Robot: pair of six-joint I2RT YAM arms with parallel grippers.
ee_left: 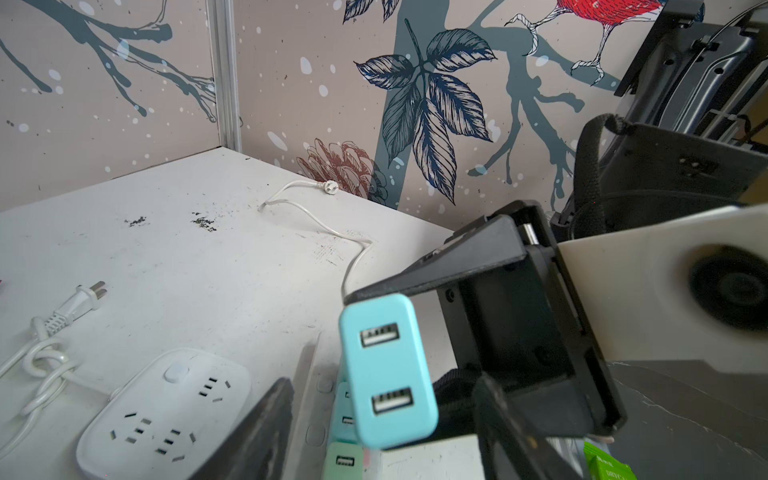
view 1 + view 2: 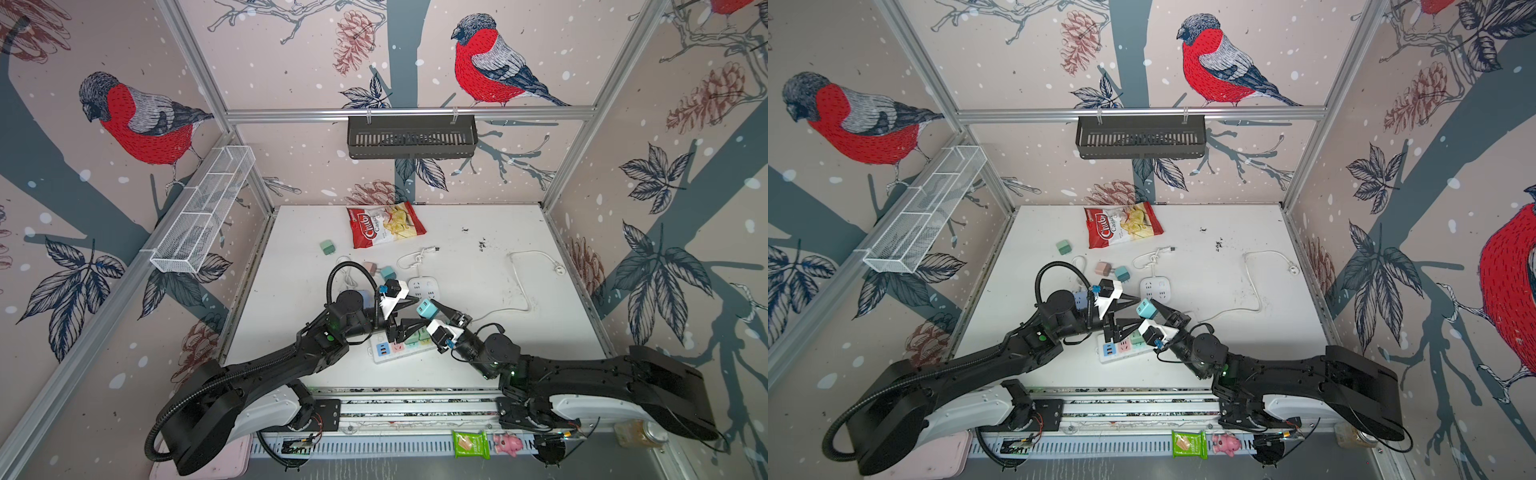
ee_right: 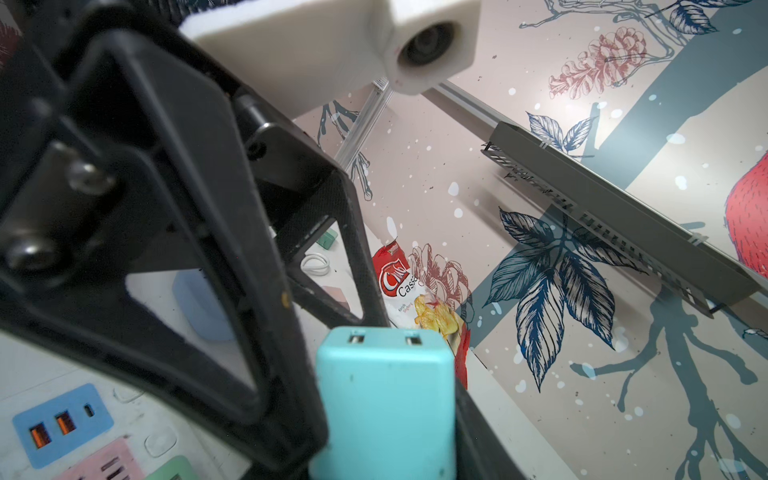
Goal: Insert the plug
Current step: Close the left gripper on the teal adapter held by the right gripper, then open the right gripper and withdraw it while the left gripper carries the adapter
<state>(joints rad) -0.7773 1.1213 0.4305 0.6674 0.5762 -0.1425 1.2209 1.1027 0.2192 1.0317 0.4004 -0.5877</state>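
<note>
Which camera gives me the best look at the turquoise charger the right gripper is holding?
The left wrist view: the turquoise charger faces it squarely, both USB ports sharp. The right wrist view shows its broad side close up, with the ports foreshortened. In both top views it is a small block, too small for detail.

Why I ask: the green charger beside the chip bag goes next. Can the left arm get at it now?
Probably yes: the green charger lies alone, left of centre. First the open left pincer must back off the teal charger in the right pincer.
</note>
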